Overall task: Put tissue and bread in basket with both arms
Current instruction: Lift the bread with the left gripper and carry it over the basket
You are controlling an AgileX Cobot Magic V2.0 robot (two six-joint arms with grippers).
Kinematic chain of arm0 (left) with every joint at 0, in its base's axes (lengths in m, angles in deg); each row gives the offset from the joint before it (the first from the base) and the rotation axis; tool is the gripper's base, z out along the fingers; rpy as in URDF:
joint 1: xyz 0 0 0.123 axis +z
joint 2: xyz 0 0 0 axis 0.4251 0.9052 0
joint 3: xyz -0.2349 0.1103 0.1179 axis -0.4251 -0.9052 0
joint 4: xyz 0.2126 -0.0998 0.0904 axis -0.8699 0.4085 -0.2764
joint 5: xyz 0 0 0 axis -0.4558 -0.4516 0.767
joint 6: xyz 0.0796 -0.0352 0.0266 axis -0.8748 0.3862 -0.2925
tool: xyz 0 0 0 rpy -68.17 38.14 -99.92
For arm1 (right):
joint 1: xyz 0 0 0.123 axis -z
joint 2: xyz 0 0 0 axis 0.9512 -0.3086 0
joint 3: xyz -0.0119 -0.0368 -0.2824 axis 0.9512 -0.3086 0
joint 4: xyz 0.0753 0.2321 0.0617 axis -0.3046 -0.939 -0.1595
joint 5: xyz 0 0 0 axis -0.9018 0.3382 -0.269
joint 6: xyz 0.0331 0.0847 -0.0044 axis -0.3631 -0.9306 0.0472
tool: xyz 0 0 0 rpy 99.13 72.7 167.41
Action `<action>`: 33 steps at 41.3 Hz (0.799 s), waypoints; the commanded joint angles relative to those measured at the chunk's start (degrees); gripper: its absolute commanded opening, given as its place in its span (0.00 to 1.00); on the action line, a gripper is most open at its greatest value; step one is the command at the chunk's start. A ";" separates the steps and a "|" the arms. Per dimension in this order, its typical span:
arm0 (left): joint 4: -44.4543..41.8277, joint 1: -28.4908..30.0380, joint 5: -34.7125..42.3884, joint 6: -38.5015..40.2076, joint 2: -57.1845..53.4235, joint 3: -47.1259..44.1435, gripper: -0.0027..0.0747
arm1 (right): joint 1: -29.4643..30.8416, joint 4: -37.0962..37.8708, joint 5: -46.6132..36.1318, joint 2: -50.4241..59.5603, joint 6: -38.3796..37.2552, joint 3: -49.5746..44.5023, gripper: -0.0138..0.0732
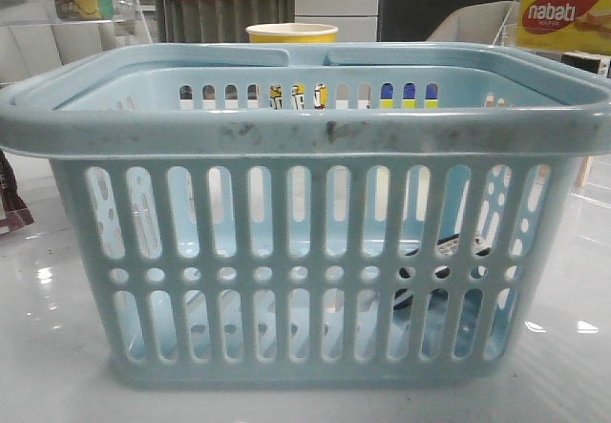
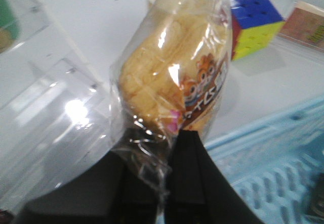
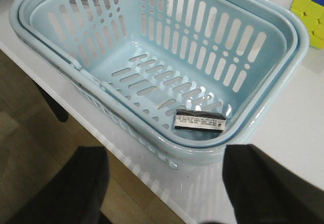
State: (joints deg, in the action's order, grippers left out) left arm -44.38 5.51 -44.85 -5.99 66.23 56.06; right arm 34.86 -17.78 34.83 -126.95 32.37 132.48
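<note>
L gripper (image 2: 164, 183): black, clamped on clear-bagged golden bread loaf (image 2: 167, 77), held above table.
R gripper (image 3: 164, 183): fingers apart, above pale blue slotted plastic basket (image 3: 61, 42).
Tissue: small dark pack (image 3: 200, 120), lies on basket floor by a corner.

Only the grippers of the robot show, and only in the wrist views. The left gripper (image 2: 164, 183) is black, with two thick, flat-sided fingers (image 2: 190, 183) that have squared edges and a matte, slightly glossy plastic look. They rise from a broader black body whose surface is dark and featureless. The right gripper (image 3: 164, 188) also appears as two black fingers (image 3: 263, 183), wide and blunt, with softly rounded outer corners; they are out of focus, so their surface detail cannot be made out. No cables, screws or markings can be seen on either one. The front view shows no part of the robot.
</note>
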 commanded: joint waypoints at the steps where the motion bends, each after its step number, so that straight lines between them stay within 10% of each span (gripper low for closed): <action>1: 1.24 -5.74 3.00 -0.75 -3.52 0.29 0.15 | -0.02 0.59 -3.78 0.05 0.34 1.54 0.82; 23: 1.03 -18.98 7.78 -0.80 -4.50 -13.72 0.16 | -0.02 0.59 -3.78 0.05 0.34 1.54 0.82; 33: 1.03 -18.98 7.87 -0.80 -4.50 -13.70 0.55 | -0.02 0.59 -3.78 0.05 0.34 1.54 0.82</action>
State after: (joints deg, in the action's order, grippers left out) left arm -43.98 -13.01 -40.80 -6.81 64.11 40.89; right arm 34.86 -17.78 34.83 -126.95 32.37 132.48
